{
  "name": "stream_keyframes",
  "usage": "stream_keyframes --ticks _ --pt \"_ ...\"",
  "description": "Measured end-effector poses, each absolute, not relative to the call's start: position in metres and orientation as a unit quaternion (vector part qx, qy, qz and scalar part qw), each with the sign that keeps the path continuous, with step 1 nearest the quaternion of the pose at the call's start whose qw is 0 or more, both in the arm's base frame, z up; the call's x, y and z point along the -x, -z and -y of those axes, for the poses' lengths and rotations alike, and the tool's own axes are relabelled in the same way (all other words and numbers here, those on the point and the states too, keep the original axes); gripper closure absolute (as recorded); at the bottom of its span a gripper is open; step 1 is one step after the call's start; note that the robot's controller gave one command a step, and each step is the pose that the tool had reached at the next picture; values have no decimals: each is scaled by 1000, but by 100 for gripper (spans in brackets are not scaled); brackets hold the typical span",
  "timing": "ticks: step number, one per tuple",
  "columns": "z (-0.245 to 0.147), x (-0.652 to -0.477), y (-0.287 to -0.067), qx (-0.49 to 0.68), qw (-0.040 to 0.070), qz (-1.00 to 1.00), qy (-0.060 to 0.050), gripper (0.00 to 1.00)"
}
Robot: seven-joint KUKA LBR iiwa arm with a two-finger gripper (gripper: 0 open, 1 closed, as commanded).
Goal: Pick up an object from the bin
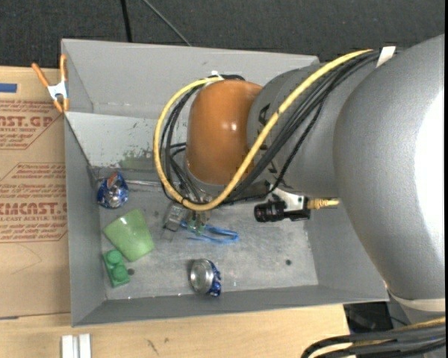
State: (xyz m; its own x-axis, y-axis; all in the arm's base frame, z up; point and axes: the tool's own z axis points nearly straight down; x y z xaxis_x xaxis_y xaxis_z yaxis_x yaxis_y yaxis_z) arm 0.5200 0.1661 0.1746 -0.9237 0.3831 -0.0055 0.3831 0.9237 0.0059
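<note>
My gripper [181, 217] hangs low in the middle of the bin, just under the orange wrist cover. It sits at the left end of a thin blue and green tool [215, 234] that lies flat on the floor. Whether it touches the tool is hidden. A light green plastic cup [131, 234] lies on its side a short way to the gripper's left. A crushed silver and blue can [205, 277] rests near the front wall, below the gripper.
A crumpled blue and silver can [113, 191] lies by the left wall. A small dark green block [117, 268] sits in the front left corner. The arm and its cables cover the right and back of the bin.
</note>
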Motion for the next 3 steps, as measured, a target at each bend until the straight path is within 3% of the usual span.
stream_keyframes --ticks 1,2,3 --pt "-165 -519 -170 -196 0 -981 0 0" --pt "-97 -531 -94 -43 -2 -999 2 0" --pt "-100 -532 -96 -42 0 -999 0 100"
